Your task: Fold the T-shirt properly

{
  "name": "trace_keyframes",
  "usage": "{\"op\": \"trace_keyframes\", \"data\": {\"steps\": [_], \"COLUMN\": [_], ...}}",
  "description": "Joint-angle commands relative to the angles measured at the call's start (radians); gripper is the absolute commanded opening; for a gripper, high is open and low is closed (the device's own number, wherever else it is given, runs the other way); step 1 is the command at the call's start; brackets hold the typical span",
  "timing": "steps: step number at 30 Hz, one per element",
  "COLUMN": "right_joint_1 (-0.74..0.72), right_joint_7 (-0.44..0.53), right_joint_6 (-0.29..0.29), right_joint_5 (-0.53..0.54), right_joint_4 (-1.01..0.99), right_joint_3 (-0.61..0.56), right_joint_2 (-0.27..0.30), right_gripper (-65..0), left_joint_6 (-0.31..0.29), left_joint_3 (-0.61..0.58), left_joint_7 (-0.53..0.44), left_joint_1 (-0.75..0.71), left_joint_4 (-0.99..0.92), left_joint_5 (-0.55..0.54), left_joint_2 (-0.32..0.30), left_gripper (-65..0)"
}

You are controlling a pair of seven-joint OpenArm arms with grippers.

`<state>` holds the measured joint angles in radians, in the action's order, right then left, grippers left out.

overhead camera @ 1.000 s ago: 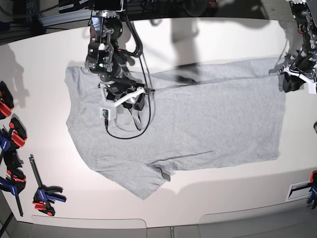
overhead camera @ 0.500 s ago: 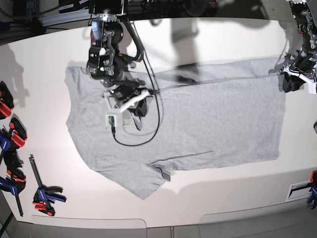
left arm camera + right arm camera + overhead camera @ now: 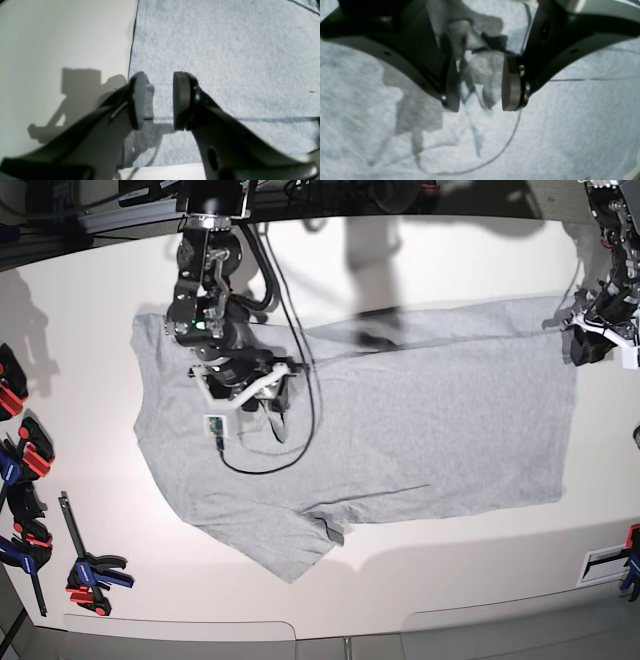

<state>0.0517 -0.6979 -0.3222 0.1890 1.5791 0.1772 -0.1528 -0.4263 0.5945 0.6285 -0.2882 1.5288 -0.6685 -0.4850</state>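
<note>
base: T-shirt (image 3: 400,420) spread flat | right wrist: right pincer (image 3: 480,85) parted

The T-shirt (image 3: 400,420) lies spread on the table (image 3: 450,260), the right gripper (image 3: 272,395) above its collar end, the left gripper (image 3: 585,345) at its hem corner, clamps (image 3: 30,510) beside the collar end.

A: What colour is the large short-sleeved cotton T-shirt (image 3: 400,420)?
B: Light heather grey, a fine mottled fleck all over, plain on the side that shows. In the left wrist view it reads paler, slightly bluish.

A: And the flat white bench (image 3: 450,260) under it?
B: Off-white, with soft grey shadows.

A: The grippers?
B: The right gripper (image 3: 480,82) is black with grey pads; the left gripper (image 3: 156,100) is dark grey with one paler pad.

A: Anything brighter?
B: At the bench's left edge, the plastic-handled clamps (image 3: 95,572) are red, blue and black.
</note>
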Motion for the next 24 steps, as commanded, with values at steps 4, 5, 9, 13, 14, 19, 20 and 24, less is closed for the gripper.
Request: {"op": "trace_keyframes", "data": {"steps": [4,5,9,13,14,19,20,24], "right_joint_1": [-0.012,-0.011,-0.010,-0.003,-0.001,0.002,0.002,0.001], "right_joint_7": [0.000,-0.015,-0.051,-0.052,-0.052,-0.055,-0.055,-0.055], "right_joint_6": [-0.012,-0.015,-0.038,-0.037,-0.037,-0.037,-0.037,-0.038], "right_joint_5": [0.078,0.088,0.128,0.128,0.128,0.129,0.129,0.129], "right_joint_4": [0.018,0.018,0.018,0.018,0.018,0.018,0.018,0.018], "right_joint_3": [0.022,0.021,0.010,0.011,0.010,0.010,0.010,0.010], "right_joint_2": [-0.004,-0.004,-0.004,-0.004,-0.004,-0.004,-0.004,-0.004], "right_gripper": [-38.1,-38.3,-38.3,-38.5,-38.6,-49.6,-53.7,-65.0], "left_joint_6": [-0.004,-0.004,-0.004,-0.004,-0.004,-0.004,-0.004,-0.004], "left_joint_3": [0.006,0.006,0.006,0.006,0.006,0.006,0.006,0.006], "left_joint_7": [-0.023,-0.023,-0.024,-0.024,-0.024,-0.027,-0.027,-0.027], "left_joint_1": [0.003,0.003,0.003,0.003,0.003,0.003,0.003,0.003], "left_joint_4": [0.016,0.016,0.016,0.016,0.016,0.016,0.016,0.016], "left_joint_5": [-0.013,-0.013,-0.013,-0.013,-0.013,-0.013,-0.013,-0.013], "left_joint_2": [-0.023,-0.023,-0.023,-0.023,-0.023,-0.023,-0.023,-0.023], "left_gripper": [-47.7,-47.7,-47.7,-47.7,-47.7,-47.7,-47.7,-47.7]}}
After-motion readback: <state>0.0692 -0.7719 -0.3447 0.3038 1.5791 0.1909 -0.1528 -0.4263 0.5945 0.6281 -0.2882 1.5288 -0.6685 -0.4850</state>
